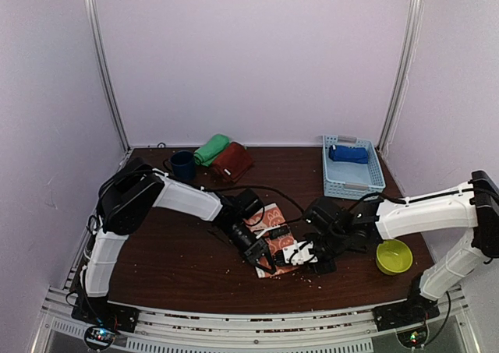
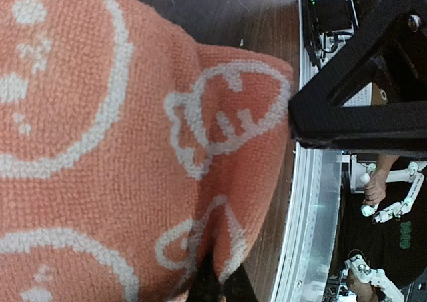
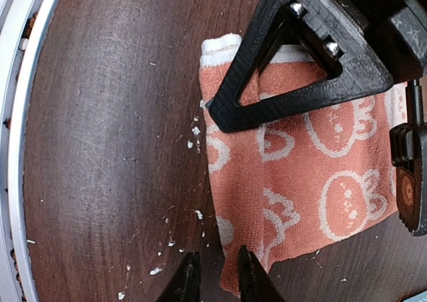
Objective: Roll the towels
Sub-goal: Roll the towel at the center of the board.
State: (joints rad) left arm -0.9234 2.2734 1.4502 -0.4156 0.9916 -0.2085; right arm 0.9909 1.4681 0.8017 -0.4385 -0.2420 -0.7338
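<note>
The orange towel with white bunny print (image 1: 274, 230) lies on the table between the two arms and fills the left wrist view (image 2: 100, 149). My left gripper (image 1: 262, 261) (image 2: 212, 283) is shut on a fold at its near edge. My right gripper (image 1: 309, 253) (image 3: 218, 275) is low at a corner of this towel (image 3: 300, 175). Its jaws stand a little apart, with the cloth's edge between them against one finger. The left gripper's black finger (image 3: 300, 62) rests on the same towel. At the back lie a rolled green towel (image 1: 211, 149) and a maroon towel (image 1: 231, 162). A blue towel (image 1: 348, 154) lies in the basket.
A navy mug (image 1: 183, 164) stands by the green towel. The pale blue basket (image 1: 373, 178) sits at the back right, and a yellow bowl (image 1: 394, 255) at the right near my right arm. White crumbs (image 3: 197, 215) dot the dark wood. The table's front rail (image 2: 307, 202) is close.
</note>
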